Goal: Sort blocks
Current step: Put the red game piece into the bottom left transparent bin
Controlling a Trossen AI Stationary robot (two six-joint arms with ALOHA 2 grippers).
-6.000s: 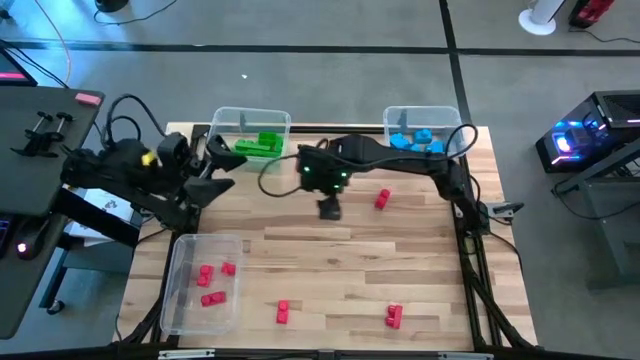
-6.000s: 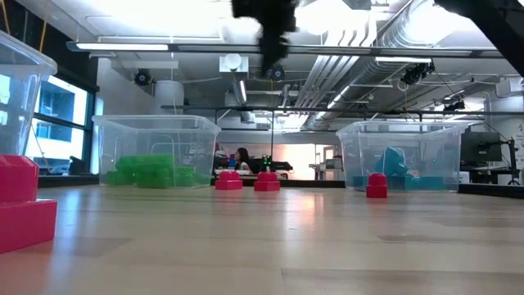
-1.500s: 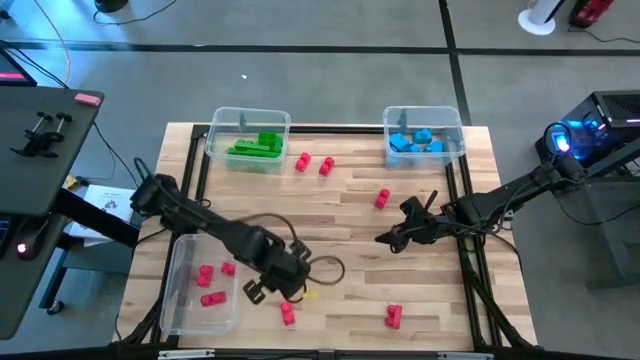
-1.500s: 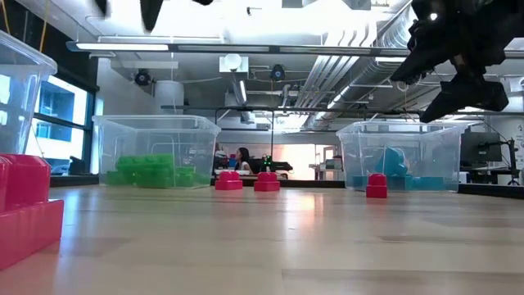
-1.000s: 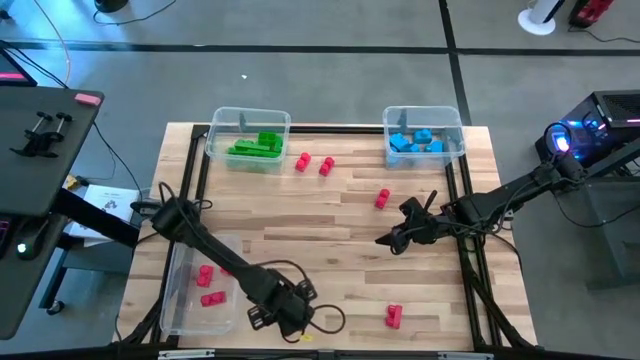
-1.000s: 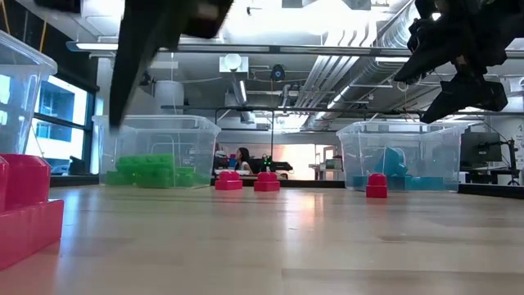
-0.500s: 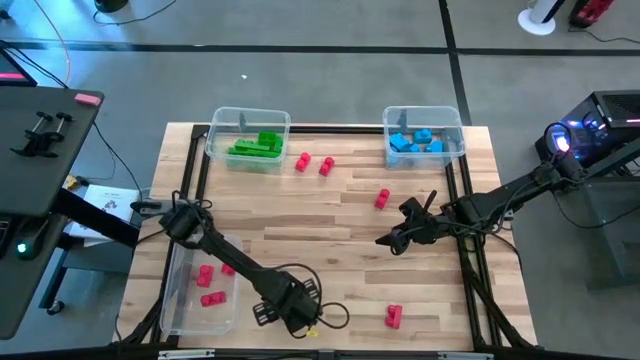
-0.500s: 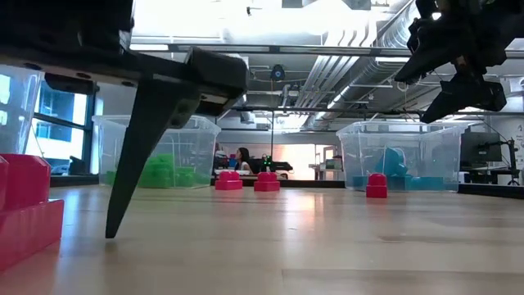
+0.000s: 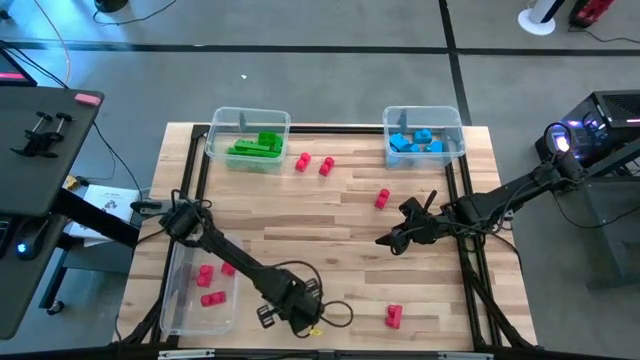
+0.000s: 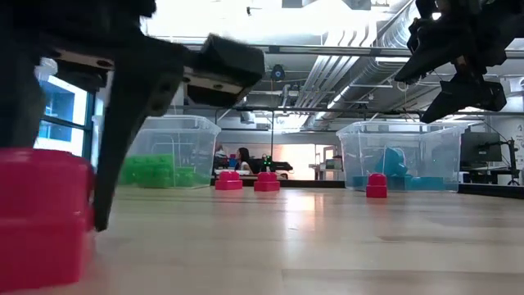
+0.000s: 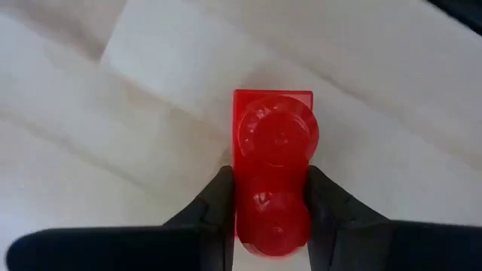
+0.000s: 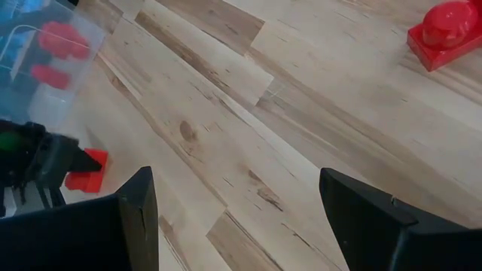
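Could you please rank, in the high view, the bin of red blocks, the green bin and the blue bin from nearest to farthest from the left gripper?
From the left gripper, near the table's front edge:
1. Bin of red blocks, front left corner.
2. Green bin, back left.
3. Blue bin, back right.

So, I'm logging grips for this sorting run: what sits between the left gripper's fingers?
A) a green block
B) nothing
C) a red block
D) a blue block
C: the left wrist view shows the left gripper with a finger on each side of a red block on the table.
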